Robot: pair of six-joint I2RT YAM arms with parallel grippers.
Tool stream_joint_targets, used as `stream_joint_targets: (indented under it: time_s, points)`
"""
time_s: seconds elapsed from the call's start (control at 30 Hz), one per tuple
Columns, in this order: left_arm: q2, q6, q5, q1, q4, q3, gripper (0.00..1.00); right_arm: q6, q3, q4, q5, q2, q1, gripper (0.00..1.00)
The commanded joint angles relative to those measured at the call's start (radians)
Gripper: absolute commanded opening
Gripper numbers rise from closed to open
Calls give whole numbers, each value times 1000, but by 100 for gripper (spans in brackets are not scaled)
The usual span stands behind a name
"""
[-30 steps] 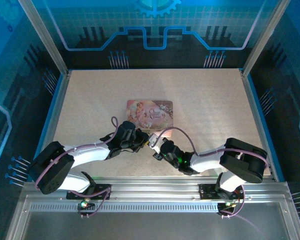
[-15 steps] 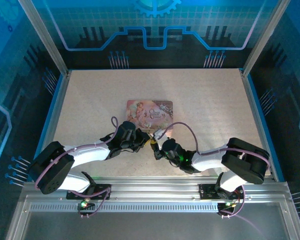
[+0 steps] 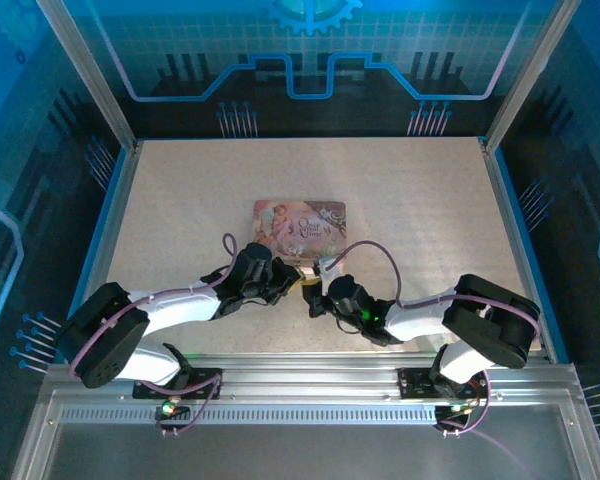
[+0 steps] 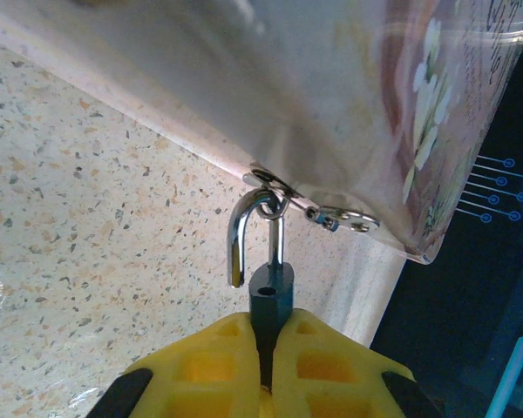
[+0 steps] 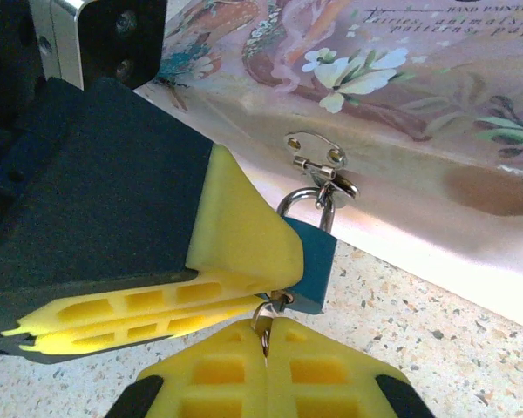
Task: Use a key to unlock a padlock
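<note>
A small dark teal padlock (image 4: 270, 292) hangs by its silvery shackle (image 4: 241, 235) from the hasp ring of the pink tin (image 4: 331, 104). One leg of the shackle stands free of the body, so the lock is open. My left gripper (image 4: 263, 329) is shut on the padlock's body. From below, my right gripper (image 5: 268, 338) is shut on the key (image 5: 267, 320), which sits in the underside of the padlock (image 5: 314, 261). The left fingers (image 5: 235, 239) show beside it in the right wrist view. Both grippers meet at the tin's near edge (image 3: 302, 284).
The flat pink picture-printed tin (image 3: 300, 224) lies mid-table, just beyond both grippers. The speckled tabletop (image 3: 410, 190) lies open around it. Metal frame posts and blue walls (image 3: 520, 190) bound the table on all sides.
The right wrist has shifted slightly and turned at the padlock. The left arm has held still with its grip unchanged.
</note>
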Motion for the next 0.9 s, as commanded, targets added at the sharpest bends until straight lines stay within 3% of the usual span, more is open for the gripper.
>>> stream_joint_targets:
  time_s: [0.0, 0.57, 0.87]
  points:
    - [14, -5, 22, -22, 41, 12, 0, 54, 12, 57, -27, 11, -8, 0]
    - [22, 9, -8, -21, 13, -5, 31, 113, -7, 56, -35, 45, -14, 0]
    - [-26, 23, -27, -10, -34, -19, 54, 149, -30, 60, -66, 26, -36, 0]
